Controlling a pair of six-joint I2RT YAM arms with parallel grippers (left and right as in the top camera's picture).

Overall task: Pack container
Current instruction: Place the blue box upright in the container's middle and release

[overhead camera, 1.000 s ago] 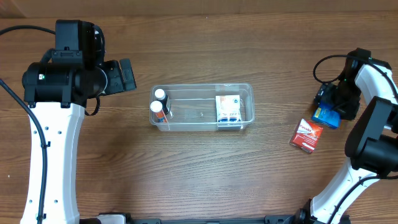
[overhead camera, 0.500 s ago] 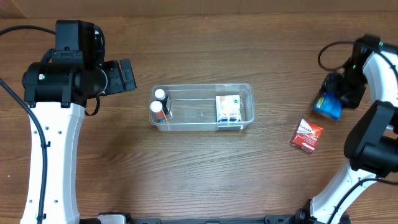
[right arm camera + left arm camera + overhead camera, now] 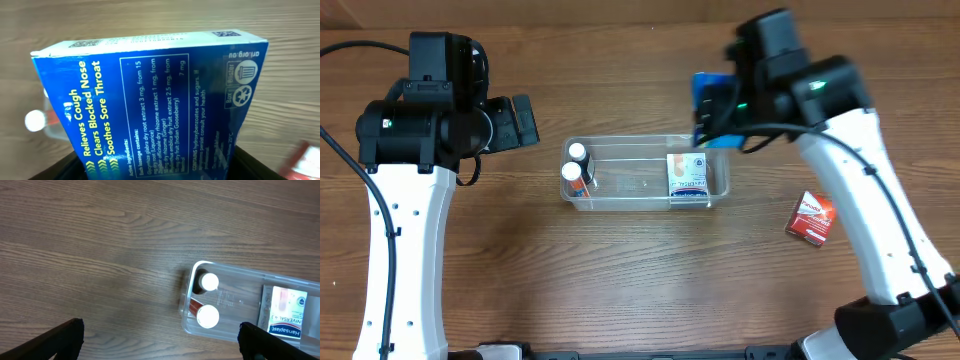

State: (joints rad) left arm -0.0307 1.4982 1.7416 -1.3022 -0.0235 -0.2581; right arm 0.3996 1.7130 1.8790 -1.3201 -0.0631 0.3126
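The clear plastic container (image 3: 718, 185) sits mid-table. It holds two white-capped bottles (image 3: 577, 153) at its left end and a white box (image 3: 688, 176) at its right. It also shows in the left wrist view (image 3: 235, 330). My right gripper (image 3: 706, 108) is shut on a blue box (image 3: 710, 88) and holds it above the container's right far corner. The blue box fills the right wrist view (image 3: 150, 100). My left gripper (image 3: 160, 340) is open and empty, above bare table left of the container.
A red packet (image 3: 813, 217) lies on the table right of the container. The left arm's body (image 3: 420, 120) stands at the left side. The table is brown wood.
My right gripper lifted the blue box from the far right of the table and carried it left, over the container's right end. The left arm has not moved.
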